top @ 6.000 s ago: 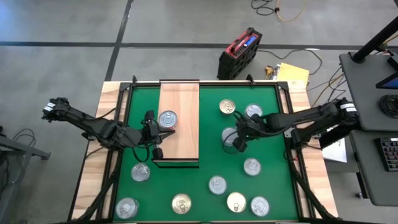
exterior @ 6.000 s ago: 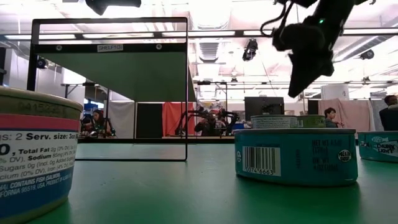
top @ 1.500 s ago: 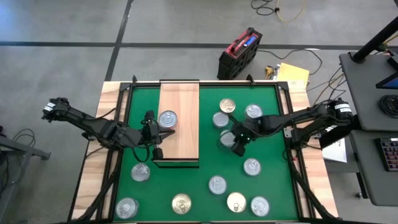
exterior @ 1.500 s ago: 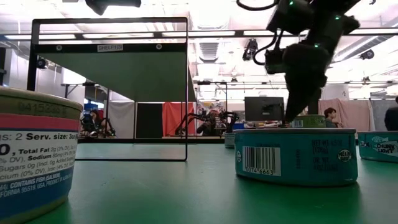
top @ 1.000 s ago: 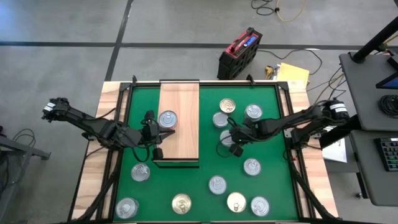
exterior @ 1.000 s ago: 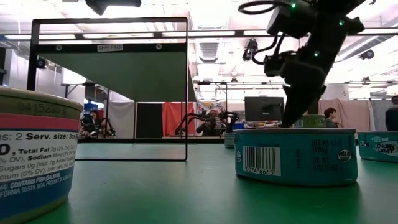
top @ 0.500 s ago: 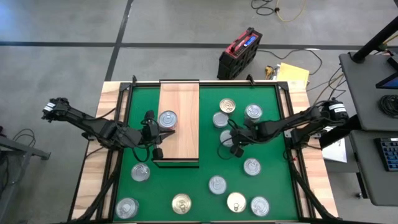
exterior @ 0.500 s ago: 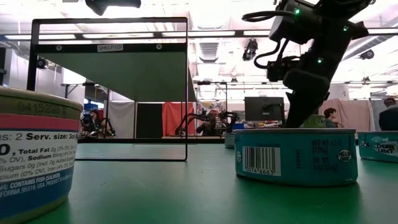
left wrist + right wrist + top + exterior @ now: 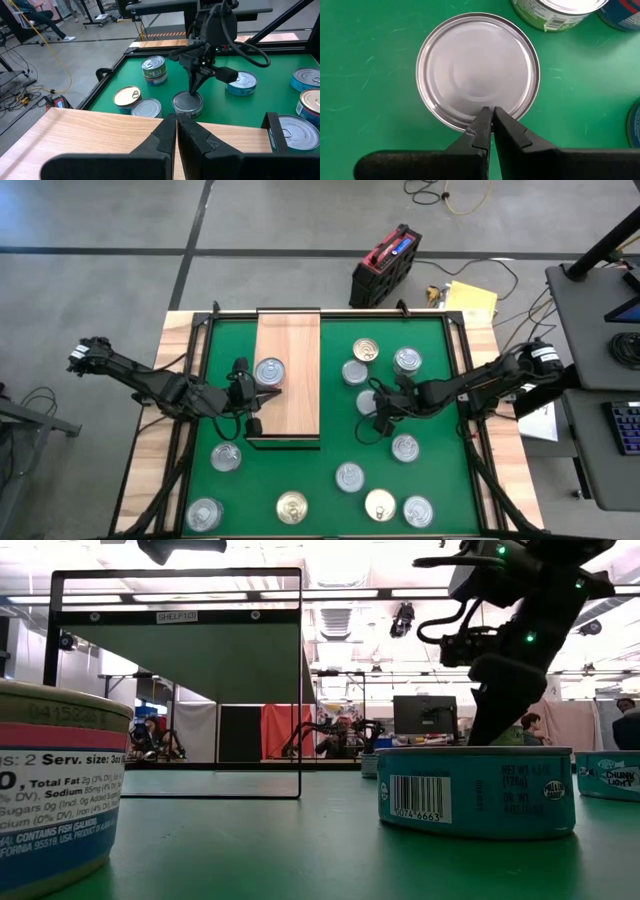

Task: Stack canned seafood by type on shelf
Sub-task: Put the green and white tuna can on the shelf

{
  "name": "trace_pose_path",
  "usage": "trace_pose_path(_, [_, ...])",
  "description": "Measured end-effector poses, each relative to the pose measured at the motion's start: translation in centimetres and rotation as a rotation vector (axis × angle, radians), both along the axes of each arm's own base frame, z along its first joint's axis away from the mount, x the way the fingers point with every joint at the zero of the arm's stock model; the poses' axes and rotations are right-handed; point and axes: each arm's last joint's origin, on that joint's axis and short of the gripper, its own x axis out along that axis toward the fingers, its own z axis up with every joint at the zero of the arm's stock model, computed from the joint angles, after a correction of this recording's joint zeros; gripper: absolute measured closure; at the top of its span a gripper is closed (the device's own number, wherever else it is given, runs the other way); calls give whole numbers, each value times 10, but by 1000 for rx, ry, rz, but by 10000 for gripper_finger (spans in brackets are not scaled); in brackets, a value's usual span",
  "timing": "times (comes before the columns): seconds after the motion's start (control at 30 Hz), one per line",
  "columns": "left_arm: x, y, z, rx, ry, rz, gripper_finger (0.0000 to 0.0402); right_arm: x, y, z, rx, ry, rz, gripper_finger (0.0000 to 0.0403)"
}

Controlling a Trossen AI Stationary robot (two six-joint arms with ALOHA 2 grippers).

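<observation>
My right gripper [image 9: 379, 408] is shut, and its closed tips [image 9: 488, 114] rest on the plain silver lid of a can [image 9: 477, 70], near the rim. That can [image 9: 367, 401] stands on the green mat, right of the shelf [image 9: 290, 400]. The left wrist view shows the same contact on this can [image 9: 187, 103]. One silver-lidded can [image 9: 269, 371] sits on the shelf. My left gripper [image 9: 250, 380] waits shut at the shelf's left edge, beside that can, with its tips [image 9: 176, 120] over the wood. Several more cans lie on the mat, among them a gold-lidded one [image 9: 366, 351].
Two silver cans [image 9: 354, 372] [image 9: 406, 360] stand close behind the touched can. Others line the mat's front, such as a gold one [image 9: 291, 507]. In the low view a teal can [image 9: 475, 790] and a large near can [image 9: 55, 790] flank the black shelf frame [image 9: 300, 690].
My right arm has moved down, fingers still shut, its tips now at the can's right rim. A silver can now stands behind the touched can where there was none; the left arm has not moved.
</observation>
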Motion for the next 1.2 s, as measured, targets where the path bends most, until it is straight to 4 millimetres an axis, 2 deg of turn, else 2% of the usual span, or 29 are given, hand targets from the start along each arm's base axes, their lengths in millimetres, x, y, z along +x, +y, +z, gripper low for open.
trace_pose_path(0.2, [0, 0, 0, 0, 0, 0, 402, -3, 0, 18, 21, -72, 10, 390])
trace_pose_path(0.33, [0, 0, 0, 0, 0, 0, 402, -6, -1, 21, 12, -70, 11, 390])
trace_pose_path(0.63, [0, 0, 0, 0, 0, 0, 402, -14, -2, 4, -7, -49, 27, 390])
trace_pose_path(0.9, [0, 0, 0, 0, 0, 0, 402, -21, -3, -11, -14, -110, 29, 390])
trace_pose_path(1.2, [0, 0, 0, 0, 0, 0, 402, -26, -2, -19, -6, -117, 28, 390])
